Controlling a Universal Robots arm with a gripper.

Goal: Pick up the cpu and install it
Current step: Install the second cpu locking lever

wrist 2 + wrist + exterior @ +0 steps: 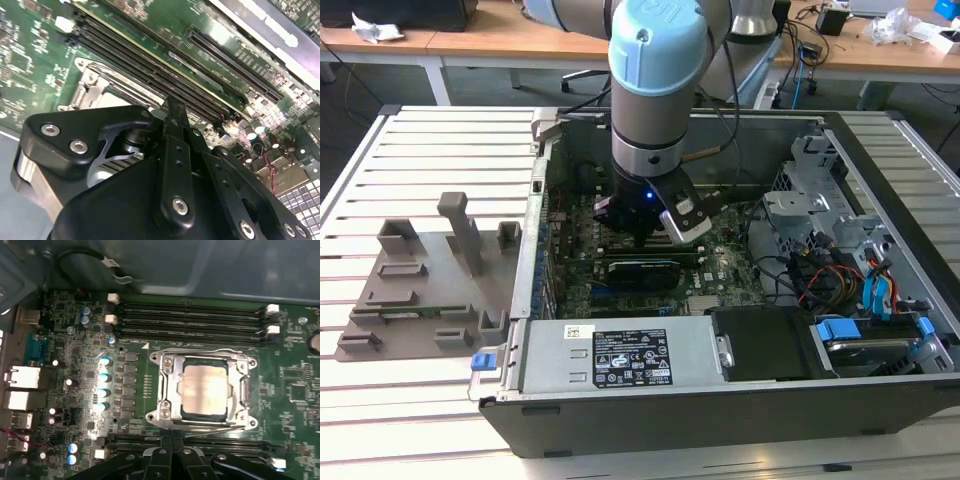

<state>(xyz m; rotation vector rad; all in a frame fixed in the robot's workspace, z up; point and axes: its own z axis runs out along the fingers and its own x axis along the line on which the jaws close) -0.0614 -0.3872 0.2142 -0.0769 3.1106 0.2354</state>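
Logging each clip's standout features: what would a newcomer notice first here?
The pale blue arm reaching down into the open computer case dominates the exterior view. In the first wrist view, the silver cpu sits inside its socket frame on the green motherboard, with the gripper just beside the frame.

one cpu point(205, 390), one socket frame point(167, 390), one gripper point(172, 452), one computer case point(720, 420), one grey fixture point(420, 290).

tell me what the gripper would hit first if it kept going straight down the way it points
Probably the memory slots beside the socket frame where the cpu already sits; the gripper hangs just off that frame's edge, though the depth is hard to judge.
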